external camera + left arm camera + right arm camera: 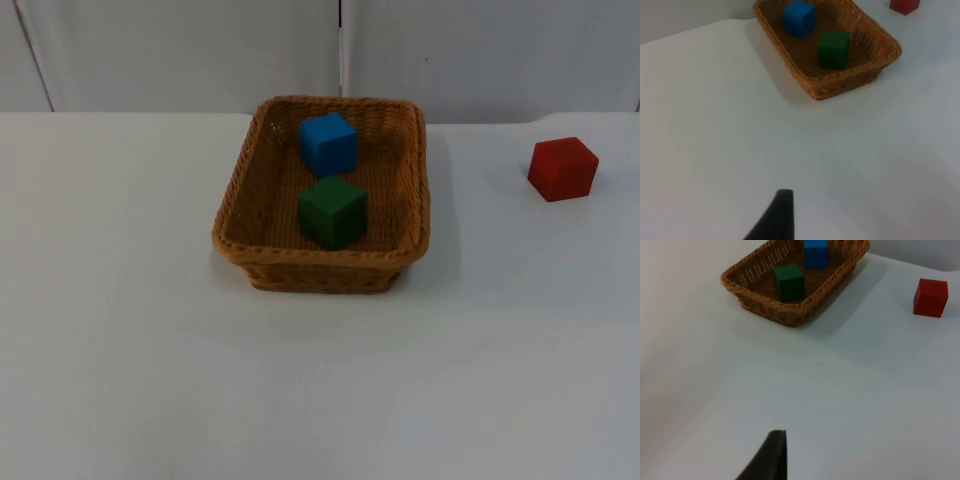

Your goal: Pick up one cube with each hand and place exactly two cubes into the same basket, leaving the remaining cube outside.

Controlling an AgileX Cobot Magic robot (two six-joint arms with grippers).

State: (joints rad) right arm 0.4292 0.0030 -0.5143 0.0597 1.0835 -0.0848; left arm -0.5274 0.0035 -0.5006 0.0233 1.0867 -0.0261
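From the top view, a brown woven wicker basket (415,180) sits on the white surface (130,330), close to the grey partition wall (180,50). A blue cube (328,144) lies inside the basket at the far end. A dark green cube (332,211) lies inside too, just in front of the blue one and very near it. A red cube (563,168) stands outside on the surface, well apart from the basket, on the right.

In the left wrist view, one black fingertip of the left end effector (776,216) hangs over bare white surface, well apart from the basket (840,85). The blue cube (798,18) and the green cube (833,48) rest in the basket, and the red cube (904,5) lies beyond it.

In the right wrist view, one black fingertip of the right end effector (771,456) hangs over the surface, far from the basket (765,305). The green cube (788,282) and blue cube (815,253) are inside. The red cube (930,297) sits alone beside it.
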